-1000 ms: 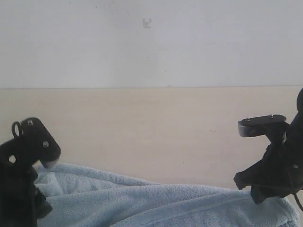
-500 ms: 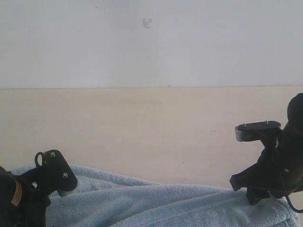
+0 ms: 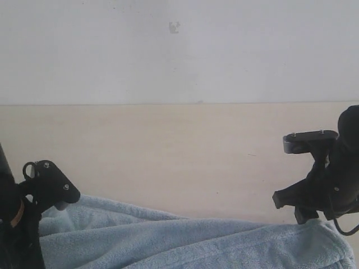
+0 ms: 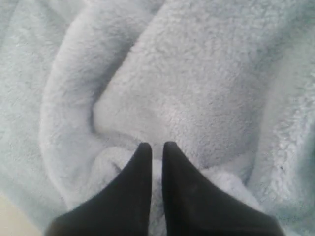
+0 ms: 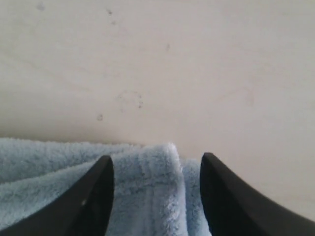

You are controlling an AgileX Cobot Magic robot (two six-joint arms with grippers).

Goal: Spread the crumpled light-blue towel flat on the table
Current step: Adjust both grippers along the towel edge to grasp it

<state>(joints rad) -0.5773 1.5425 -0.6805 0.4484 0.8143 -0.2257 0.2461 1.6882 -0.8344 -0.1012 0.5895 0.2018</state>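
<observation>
The pale light-blue towel (image 3: 185,244) lies crumpled in thick folds along the near edge of the beige table (image 3: 179,151). My left gripper (image 4: 157,145) is pressed down into the folds of the towel (image 4: 197,88), its jaws shut with a thin ridge of cloth pinched between them. My right gripper (image 5: 156,158) stands open at the towel's right end. Its two fingers straddle a folded hemmed edge of the towel (image 5: 147,191) without squeezing it, and bare table lies just beyond.
The left arm (image 3: 33,202) rises over the towel's left end and the right arm (image 3: 325,190) over its right end. Bare tabletop stretches behind the towel to a plain white wall (image 3: 179,50).
The left arm dipped right onto the towel, then drew back left and up a little. The right arm shifted slightly, and the towel's right end bulges higher there.
</observation>
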